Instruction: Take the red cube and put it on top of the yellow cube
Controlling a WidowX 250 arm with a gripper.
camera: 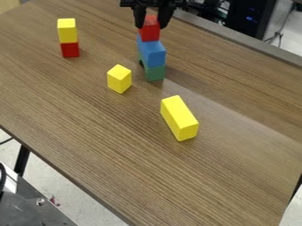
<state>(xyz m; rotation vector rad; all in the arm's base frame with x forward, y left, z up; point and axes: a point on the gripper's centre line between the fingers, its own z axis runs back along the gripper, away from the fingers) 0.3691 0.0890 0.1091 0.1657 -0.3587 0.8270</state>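
Red cube: the red cube (150,30) is at the gripper (152,26), between its two sides, right on top of the blue block.
Gripper: hangs down from the top edge of the view and straddles the red cube; whether it grasps the cube or only stands around it, I cannot tell.
Blue block: the blue block (152,54) is below the gripper, directly under the red cube.
Green block: the green block (155,73) is lowest in the pile under the gripper, beneath the blue block.
Loose yellow cube: the loose yellow cube (119,79) is on the table (88,132), nearer the camera than the gripper and a little to its left in the view, near the pile but apart from it.
Long yellow block: the long yellow block (179,118) lies on its side, farther toward the camera and slightly right of the gripper.
Left stack: well to the gripper's left in the view, the upper yellow cube (68,30) sits on the lower red cube (69,50).
Beyond: a black case (252,17) stands past the table edge, right of the gripper.
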